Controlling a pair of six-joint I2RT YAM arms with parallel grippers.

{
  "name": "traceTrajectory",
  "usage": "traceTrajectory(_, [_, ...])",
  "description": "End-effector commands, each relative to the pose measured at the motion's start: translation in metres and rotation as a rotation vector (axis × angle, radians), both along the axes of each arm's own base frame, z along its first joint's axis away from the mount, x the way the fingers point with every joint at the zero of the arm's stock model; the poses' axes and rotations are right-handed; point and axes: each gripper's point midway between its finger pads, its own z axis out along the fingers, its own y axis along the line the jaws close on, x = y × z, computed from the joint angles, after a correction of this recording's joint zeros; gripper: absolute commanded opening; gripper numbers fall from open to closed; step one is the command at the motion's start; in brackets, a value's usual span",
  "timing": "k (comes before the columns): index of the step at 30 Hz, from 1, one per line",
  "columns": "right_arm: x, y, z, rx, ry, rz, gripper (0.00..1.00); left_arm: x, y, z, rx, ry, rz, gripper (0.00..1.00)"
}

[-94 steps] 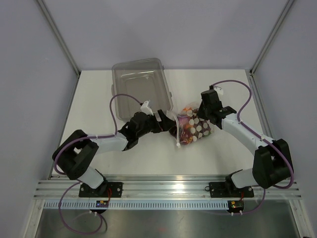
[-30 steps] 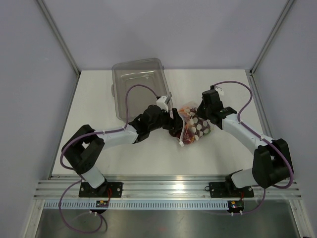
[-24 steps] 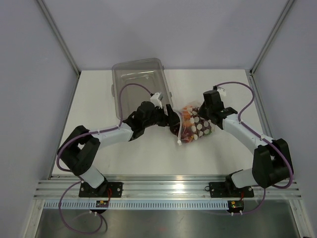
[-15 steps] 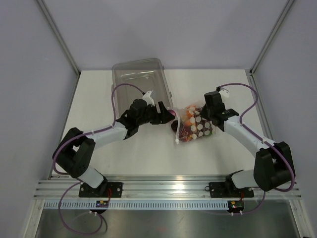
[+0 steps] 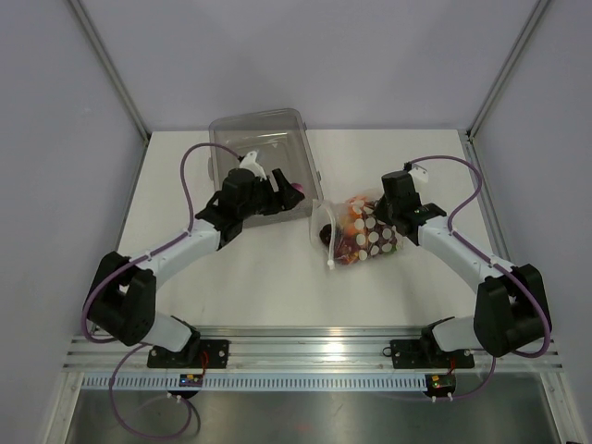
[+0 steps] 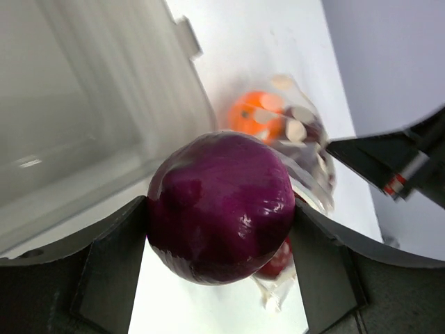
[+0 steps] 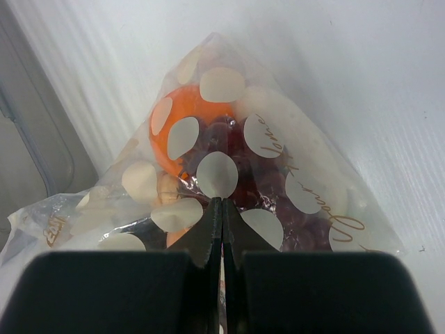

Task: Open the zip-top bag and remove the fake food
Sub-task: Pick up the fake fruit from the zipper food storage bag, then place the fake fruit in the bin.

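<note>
left fingers clamp a purple fake food piece by the clear bin, 10 o'clock of the zip-top bag. right fingers pinch that bag on the counter; its dots half hide the contents.

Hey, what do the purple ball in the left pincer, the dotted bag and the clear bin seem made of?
Purple ball: probably hard plastic, glossy, with sharp highlights and faint streaks. Dotted bag: thin soft clear film, wrinkled and shiny. Clear bin: likely rigid transparent plastic, holding straight walls.
</note>
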Motion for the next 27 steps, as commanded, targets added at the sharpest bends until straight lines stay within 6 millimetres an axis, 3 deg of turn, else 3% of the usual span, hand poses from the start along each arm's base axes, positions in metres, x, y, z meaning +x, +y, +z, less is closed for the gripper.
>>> traceTrajectory(1, [0.003, -0.002, 0.009, 0.01, -0.036, -0.009, 0.0, 0.032, 0.018, 0.023, 0.07, -0.054, 0.115, 0.64])
traceTrajectory(3, [0.003, -0.002, 0.009, 0.013, -0.037, -0.009, 0.0, 0.046, 0.023, 0.017, 0.125, -0.048, 0.145, 0.64])
traceTrajectory(4, [0.003, -0.002, 0.009, 0.013, -0.036, -0.006, 0.0, 0.056, 0.024, 0.026, 0.135, -0.062, 0.163, 0.64])
traceTrajectory(6, [0.003, -0.001, 0.009, 0.015, -0.036, -0.003, 0.0, 0.064, 0.029, 0.007, 0.199, -0.016, 0.183, 0.64])
traceTrajectory(7, [0.004, -0.001, 0.009, 0.016, -0.037, -0.005, 0.0, 0.073, 0.029, 0.015, 0.203, -0.029, 0.194, 0.64])
traceTrajectory(9, [0.003, -0.001, 0.008, 0.014, -0.035, -0.001, 0.0, 0.083, 0.034, -0.003, 0.251, 0.014, 0.21, 0.64])
traceTrajectory(11, [0.004, 0.0, 0.008, 0.016, -0.035, -0.001, 0.0, 0.094, 0.035, -0.003, 0.275, 0.016, 0.222, 0.64])
traceTrajectory(13, [0.004, 0.0, 0.008, 0.018, -0.036, -0.001, 0.0, 0.101, 0.037, -0.021, 0.312, 0.052, 0.22, 0.64])
traceTrajectory(14, [0.004, 0.0, 0.008, 0.019, -0.036, 0.0, 0.0, 0.107, 0.036, -0.018, 0.317, 0.046, 0.225, 0.64])
traceTrajectory(16, [0.004, 0.001, 0.008, 0.024, -0.036, 0.003, 0.0, 0.112, 0.037, -0.035, 0.346, 0.08, 0.224, 0.65])
traceTrajectory(27, [0.004, 0.003, 0.006, 0.029, -0.03, 0.015, 0.0, 0.128, 0.038, -0.065, 0.418, 0.146, 0.222, 0.71])
